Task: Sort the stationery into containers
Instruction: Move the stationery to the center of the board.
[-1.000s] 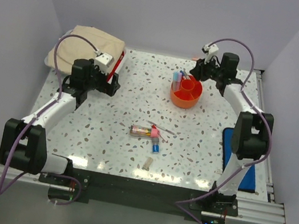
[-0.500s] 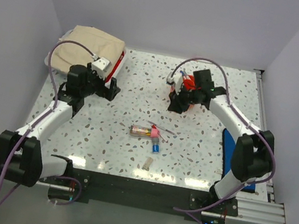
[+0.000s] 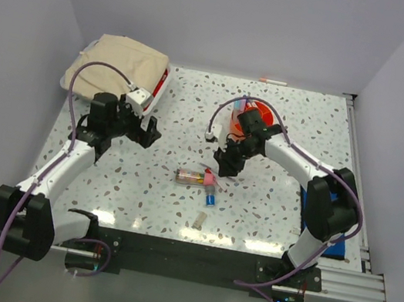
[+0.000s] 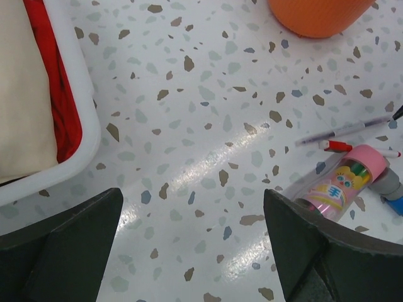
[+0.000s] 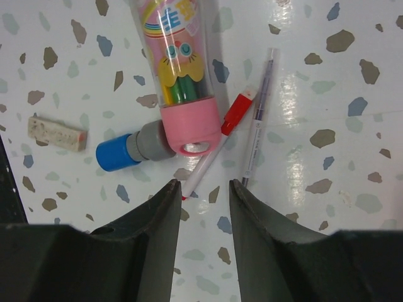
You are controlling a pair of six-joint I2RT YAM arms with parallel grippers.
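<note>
Right fingers (image 5: 154,245) narrow, empty, over red-capped pen (image 5: 211,157) — left fingers (image 4: 63,245) wide, empty

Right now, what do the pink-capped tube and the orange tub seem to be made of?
The tube looks like clear glossy plastic: coloured contents show through it; its pink cap is opaque. The orange tub seems smooth plastic, evenly coloured, though not certain.
</note>
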